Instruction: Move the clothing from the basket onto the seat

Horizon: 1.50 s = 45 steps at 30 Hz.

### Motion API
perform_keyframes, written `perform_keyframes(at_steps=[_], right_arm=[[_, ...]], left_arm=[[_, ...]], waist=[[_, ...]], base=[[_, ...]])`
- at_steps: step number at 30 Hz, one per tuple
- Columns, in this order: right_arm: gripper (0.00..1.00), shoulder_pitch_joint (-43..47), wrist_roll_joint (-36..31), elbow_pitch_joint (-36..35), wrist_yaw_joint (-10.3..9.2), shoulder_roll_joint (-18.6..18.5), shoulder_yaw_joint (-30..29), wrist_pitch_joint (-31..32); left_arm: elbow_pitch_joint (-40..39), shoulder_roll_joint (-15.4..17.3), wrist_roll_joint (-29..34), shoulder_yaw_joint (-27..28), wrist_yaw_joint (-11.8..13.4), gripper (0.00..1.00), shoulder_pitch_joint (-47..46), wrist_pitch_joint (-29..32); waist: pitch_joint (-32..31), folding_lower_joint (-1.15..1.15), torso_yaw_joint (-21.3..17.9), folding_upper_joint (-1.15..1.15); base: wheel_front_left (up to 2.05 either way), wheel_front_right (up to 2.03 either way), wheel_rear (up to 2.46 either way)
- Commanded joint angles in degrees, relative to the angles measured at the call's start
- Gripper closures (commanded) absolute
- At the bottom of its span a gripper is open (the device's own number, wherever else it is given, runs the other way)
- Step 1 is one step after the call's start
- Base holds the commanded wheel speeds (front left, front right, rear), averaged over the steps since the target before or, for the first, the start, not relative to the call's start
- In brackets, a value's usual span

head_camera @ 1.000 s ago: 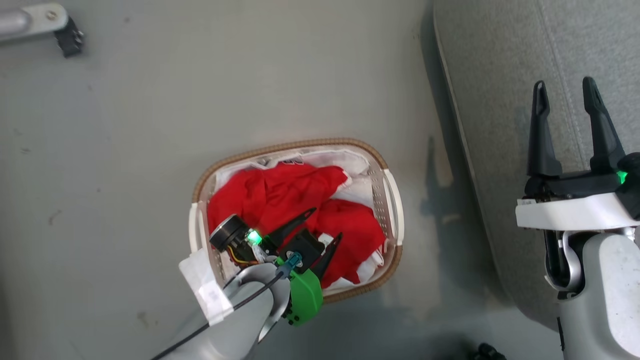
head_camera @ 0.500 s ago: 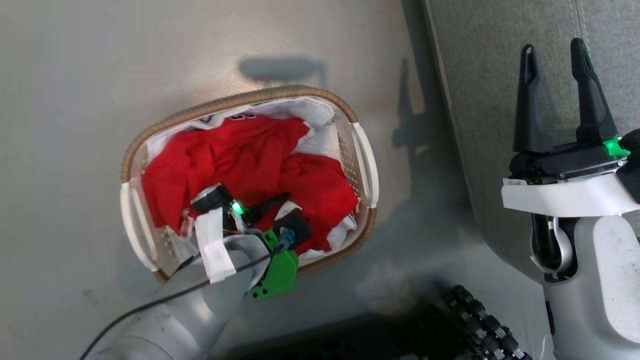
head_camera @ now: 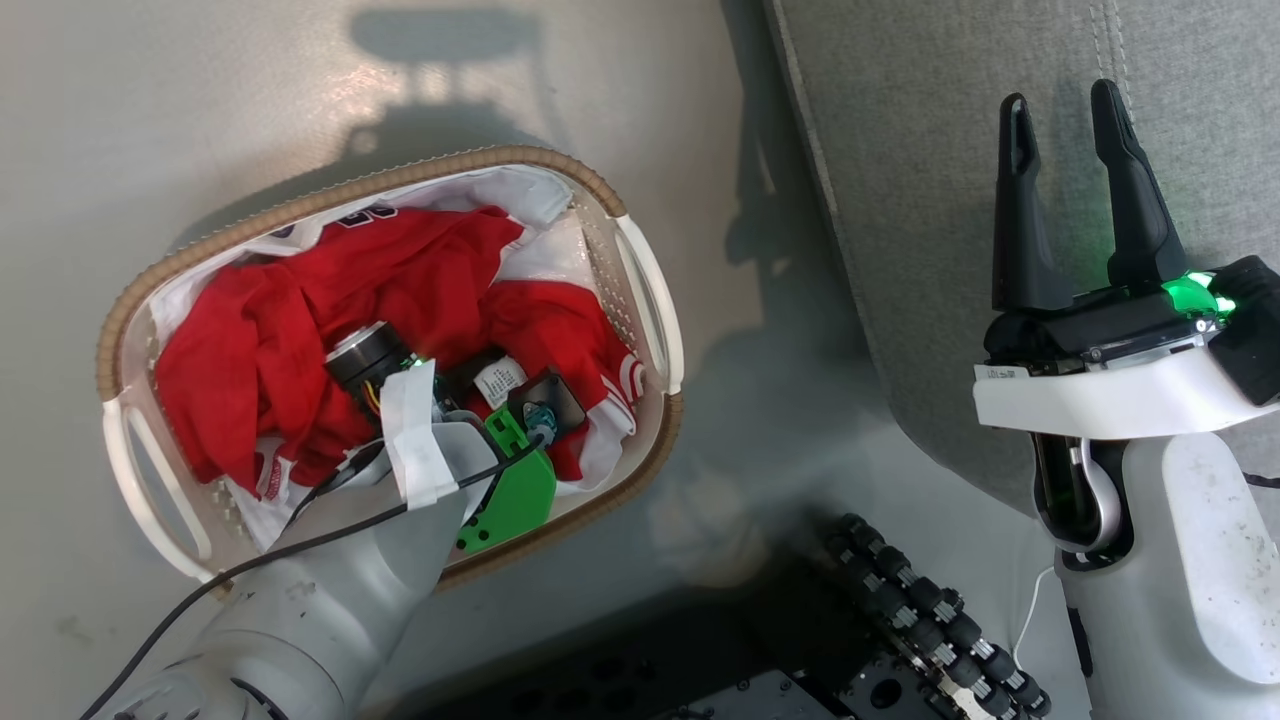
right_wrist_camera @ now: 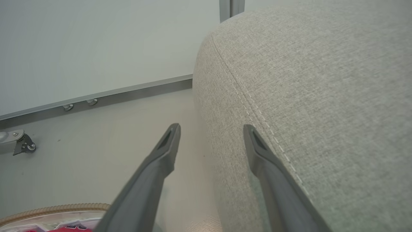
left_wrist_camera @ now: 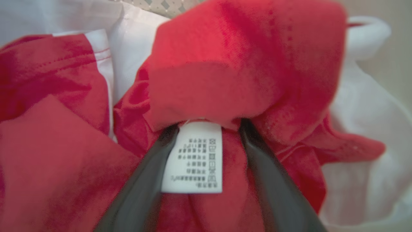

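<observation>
1. Head view. One basket (head_camera: 300, 195) stands on the floor (head_camera: 200, 100), beside one seat (head_camera: 900, 150) but apart from it. All the clothing (head_camera: 260, 330) in sight lies inside the basket as a single crumpled red heap. The garments cannot be counted, though two red lumps and one white label (head_camera: 498, 382) can be told apart. The left arm (head_camera: 330, 590) reaches down into the heap, and the cloth and the wrist hide the left jaws. The right arm (head_camera: 1170, 560) is raised over the seat's near edge, with the right jaws apart and holding nothing. The part of the seat in frame carries no garment.

2. Left wrist view. The two fingers (left_wrist_camera: 141, 187) of the left jaws stand apart, pushed into the clothing (left_wrist_camera: 244, 64), and their tips are hidden under a red fold. The label (left_wrist_camera: 193, 158) and a ridge of red cloth lie between them. The jaws do not look closed on the cloth. White cloth (left_wrist_camera: 363, 129) borders the red on the right.

3. Right wrist view. The right jaws are spread and empty, one finger before the floor (right_wrist_camera: 96, 145) and the other before the seat (right_wrist_camera: 322, 80). The basket's rim (right_wrist_camera: 58, 209) and a sliver of red show at the lower left.

4. Progress, as judged. Nothing has been transferred. The step in hand appears to be a first grasp. Closing, lifting, carrying to the seat and releasing are all left to do, probably over more than one trip.
</observation>
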Motion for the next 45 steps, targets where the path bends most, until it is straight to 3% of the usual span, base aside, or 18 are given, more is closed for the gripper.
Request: perform_keyframes(at_steps=[1, 2, 18, 28, 45], right_arm=[[0.0, -0.42, 0.47, 0.22, -0.06, -0.11, 0.09, -0.13], [0.0, -0.38, 0.62, 0.34, -0.06, -0.11, 0.12, -0.12], [0.0, 1.26, -1.39, 3.38, -0.06, -0.13, -0.11, -0.12], [0.0, 4.72, -4.28, 5.98, -0.06, -0.17, -1.0, -0.12], [0.0, 12.35, -8.95, 9.69, -0.06, -0.15, -2.36, -0.12]], left_arm=[[0.28, 0.49, -0.15, -0.11, 0.14, 0.71, -0.85, 0.29], [0.38, 0.5, -0.37, -0.07, 0.25, 1.0, -0.73, 0.54], [-2.26, 0.27, -2.91, -0.24, 1.4, 1.0, 3.39, -3.31], [-13.57, 0.17, -6.69, 3.0, 2.49, 1.0, 6.04, -4.2], [-31.68, 4.77, -6.66, 10.58, 3.25, 1.0, 10.71, -4.16]], waist=[[0.5, -0.01, -0.82, 0.0], [0.38, -0.01, -0.91, 0.0], [-8.95, -0.01, 2.71, 0.0], [-18.89, -0.01, 6.39, 0.0], [-35.65, -0.01, 9.77, 0.0]], base=[[0.0, 0.0, 0.0], [0.0, 0.0, 0.0], [0.0, 0.0, 0.0], [0.0, 0.0, 0.0], [0.0, 0.0, 0.0]])
